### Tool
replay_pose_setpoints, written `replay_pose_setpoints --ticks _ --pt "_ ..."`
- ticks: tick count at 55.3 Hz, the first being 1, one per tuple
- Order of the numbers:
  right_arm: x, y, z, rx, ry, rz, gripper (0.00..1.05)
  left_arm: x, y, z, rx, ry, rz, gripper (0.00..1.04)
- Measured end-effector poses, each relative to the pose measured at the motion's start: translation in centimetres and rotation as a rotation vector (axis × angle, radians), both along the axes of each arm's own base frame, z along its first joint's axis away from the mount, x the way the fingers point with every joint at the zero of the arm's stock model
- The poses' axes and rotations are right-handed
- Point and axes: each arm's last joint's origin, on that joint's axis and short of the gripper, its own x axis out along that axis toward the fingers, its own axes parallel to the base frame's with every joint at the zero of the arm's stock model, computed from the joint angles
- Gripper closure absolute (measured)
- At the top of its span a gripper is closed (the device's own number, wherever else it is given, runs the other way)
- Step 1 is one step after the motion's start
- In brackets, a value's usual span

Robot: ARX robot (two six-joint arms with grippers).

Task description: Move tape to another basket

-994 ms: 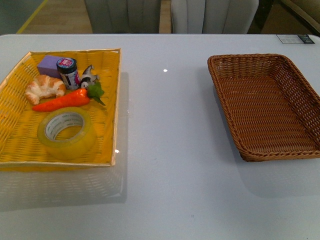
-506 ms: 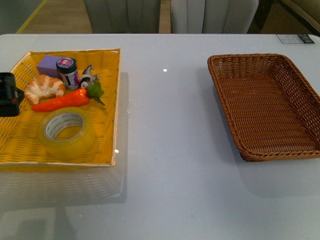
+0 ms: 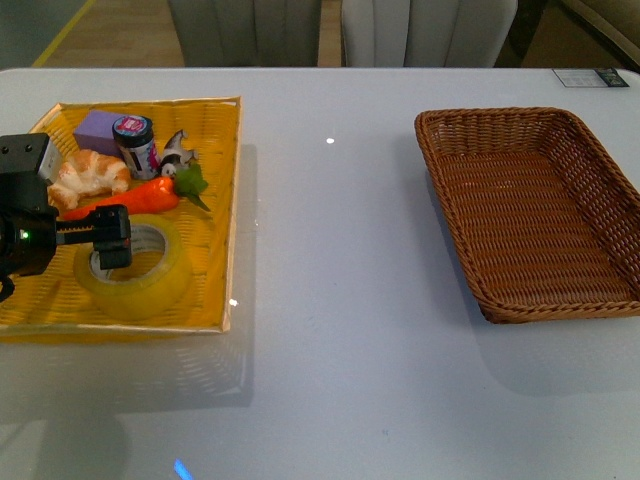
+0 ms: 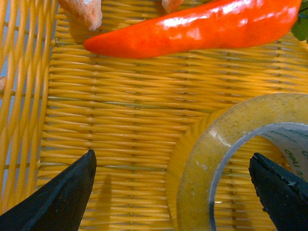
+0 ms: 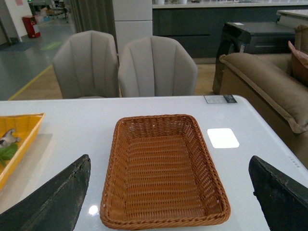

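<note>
- While the wide roll of translucent yellowish packing tape [image 3: 133, 265] lies flat inside the bright yellow woven tray [image 3: 40, 290], it sits in the tray's near part with its white core facing up.
- The black left gripper [image 4: 172, 159] hangs over the tray from the tray's left side, just above the roll.
- Its jaws are spread wide and grip nothing. In the left wrist view one fingertip shows over the tray's bare weave outside the roll and the other over the roll's hollow, with the roll's wall between them.
- Whether either fingertip touches the roll cannot be told.
- A glossy orange toy carrot [image 3: 125, 203] with green leaves lies across the tray's middle, just beyond the roll.
- A tan toy croissant [image 3: 90, 172], a pale purple block [image 3: 98, 128], a small dark-lidded jar [image 3: 137, 145] and a small grey-and-white figure [image 3: 177, 152] crowd the tray's far part.
- The rectangular dark brown wicker basket [image 3: 487, 113] stands well apart from the tray, off the tray's right side, with nothing showing on its woven floor.
- Both the tray and the brown basket rest on the smooth white table [image 3: 330, 300].
- The right gripper [image 5: 168, 163] is far from the tray; in the right wrist view its two dark fingers stand wide apart, holding nothing, with the brown basket seen between them.
- Two grey upholstered chairs [image 5: 156, 67] stand behind the table, beyond the tray's far side.
</note>
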Motion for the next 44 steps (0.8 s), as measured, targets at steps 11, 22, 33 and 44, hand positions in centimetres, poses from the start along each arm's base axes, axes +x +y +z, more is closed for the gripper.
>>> replay_pose_setpoints --ticks 11,22,33,44 --pt "0.0 0.0 0.0 0.000 0.000 0.000 0.09 0.1 -0.2 -0.6 -0.008 0.024 0.008 0.12" --pt "0.0 0.0 0.0 0.000 0.000 0.000 0.09 -0.1 -0.9 -0.4 -0.026 0.038 -0.009 0.49" --pt "0.0 0.0 0.0 0.000 0.000 0.000 0.09 0.1 -1.2 2.1 -0.059 0.003 -0.007 0.86" --pt "0.0 0.0 0.0 0.000 0.000 0.000 0.09 -0.6 -1.1 4.9 -0.086 -0.055 0.002 0.91"
